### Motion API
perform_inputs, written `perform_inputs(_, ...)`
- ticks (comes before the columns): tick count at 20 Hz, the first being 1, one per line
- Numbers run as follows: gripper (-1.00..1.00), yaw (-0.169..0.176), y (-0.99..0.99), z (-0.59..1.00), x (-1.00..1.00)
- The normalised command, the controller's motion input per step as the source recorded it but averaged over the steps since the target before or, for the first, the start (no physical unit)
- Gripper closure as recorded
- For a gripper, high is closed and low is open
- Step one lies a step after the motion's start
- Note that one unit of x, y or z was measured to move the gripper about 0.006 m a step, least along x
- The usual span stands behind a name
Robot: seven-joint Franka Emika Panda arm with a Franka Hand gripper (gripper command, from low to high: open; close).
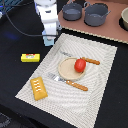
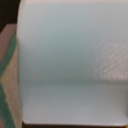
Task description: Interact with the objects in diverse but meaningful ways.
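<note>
Pincer (image 1: 50,40) first: we see it at the end of the white arm (image 1: 46,15), hanging low over the black table just off the pale placemat (image 1: 102,65), near that mat's corner on the exterior view's left. From this angle we cannot tell whether its jaws are apart or together, nor whether they grip anything. The wrist view is almost wholly filled by a smooth light blue surface (image 2: 70,60) (very close to the lens and blurred), which we take to be the light blue carton; whether the pincer touches it we cannot say.

Nearer the camera than the pincer, and a little toward the exterior view's right, sits a tan plate (image 1: 67,70) on the mat, with the red tomato (image 1: 80,64) resting on its right part. A knife (image 1: 86,60) with an orange handle lies just beyond the plate, and a fork (image 1: 70,82) with an orange handle lies along the plate's near side.

To the exterior view's left of the pincer, and somewhat nearer the camera, the flat yellow box (image 1: 30,57) lies on the black table (image 1: 15,100), off the mat. Farther toward the camera, the orange ridged block (image 1: 38,88) rests at the mat's near left corner.

Beyond the pincer, toward the exterior view's right, two grey pots (image 1: 85,12) stand on a brown board (image 1: 115,34).
</note>
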Motion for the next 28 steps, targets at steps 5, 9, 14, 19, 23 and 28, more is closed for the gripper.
perform_inputs(5,-1.00,0.000,0.00,0.42,-0.19)
perform_inputs(9,-1.00,0.000,0.00,0.92,-0.24)
perform_inputs(14,-1.00,-0.058,-0.46,0.78,-0.07)
perform_inputs(19,-1.00,-0.065,-0.72,0.44,0.09)
perform_inputs(23,-1.00,-0.029,-0.82,0.04,0.16)
perform_inputs(28,-1.00,-0.042,-0.41,-0.21,0.22)
